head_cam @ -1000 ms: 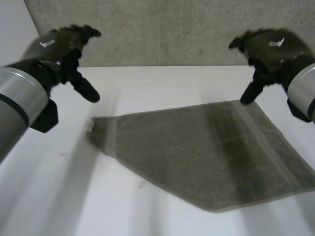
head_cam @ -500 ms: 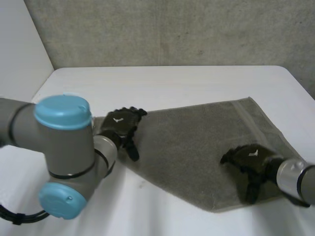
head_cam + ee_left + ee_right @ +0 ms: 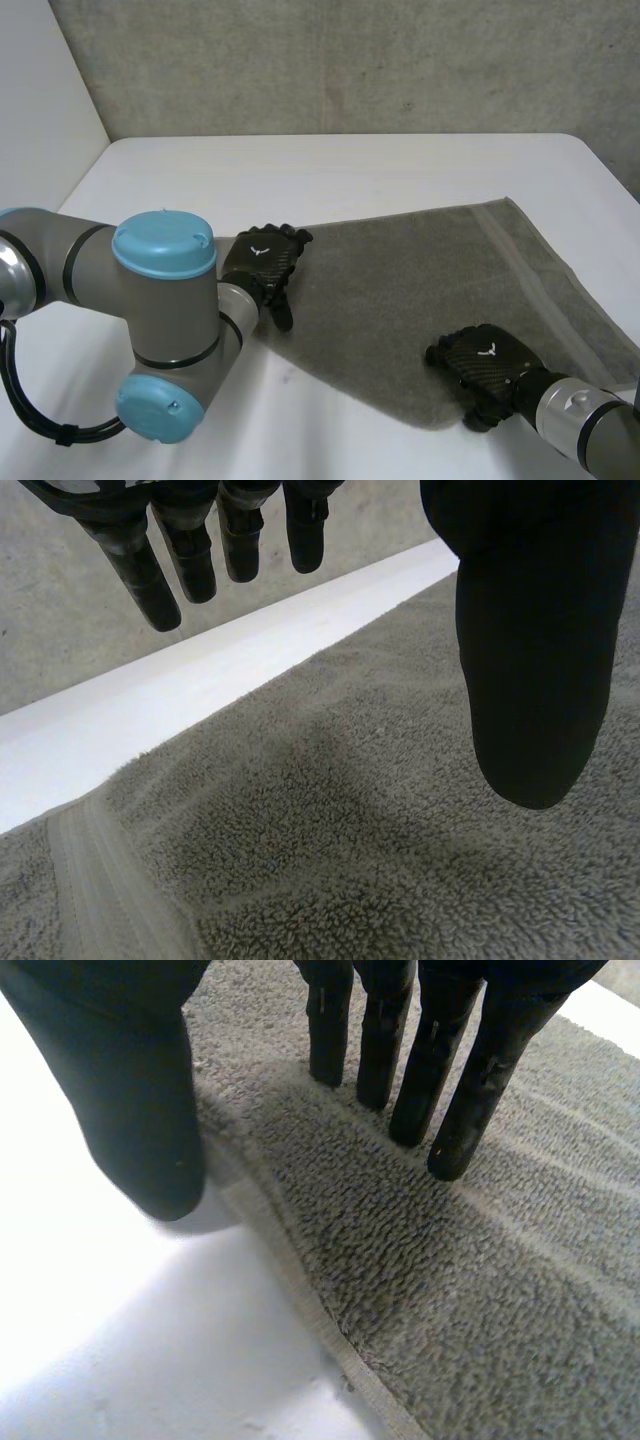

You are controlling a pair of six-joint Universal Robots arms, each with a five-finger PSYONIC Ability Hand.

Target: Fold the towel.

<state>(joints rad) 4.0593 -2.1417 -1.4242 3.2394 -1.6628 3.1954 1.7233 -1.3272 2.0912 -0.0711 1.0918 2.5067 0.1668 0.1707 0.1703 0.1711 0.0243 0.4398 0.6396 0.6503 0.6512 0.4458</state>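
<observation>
Grey-green terry is spreading across the white table (image 3: 350, 170): the towel (image 3: 420, 300) is lying flat and unfolded, turned at a slant so that one corner is pointing toward our left arm (image 3: 160, 310) and another toward the table's near edge. Behind the table a bare concrete wall (image 3: 350, 60) is standing. Our left hand (image 3: 262, 262) is sitting over the towel's left corner, palm down. In the left wrist view its fingers (image 3: 150, 570) are reaching out straight and its thumb (image 3: 530, 660) is hanging well apart from them, with nothing between, so the hand is spread and gripping nothing. It is not touching the cloth beneath it. Our right hand (image 3: 482, 365) is resting at the towel's near corner, close to the edge that is facing us. In the right wrist view its fingers (image 3: 460, 1090) are extending straight with their tips meeting the pile just inside the flat woven hem (image 3: 300, 1290), while the thumb (image 3: 130, 1090) is standing apart from them over bare table just beside that hem. The cloth edge is lying between thumb and fingers but is not being pinched; this hand, too, is spread.
</observation>
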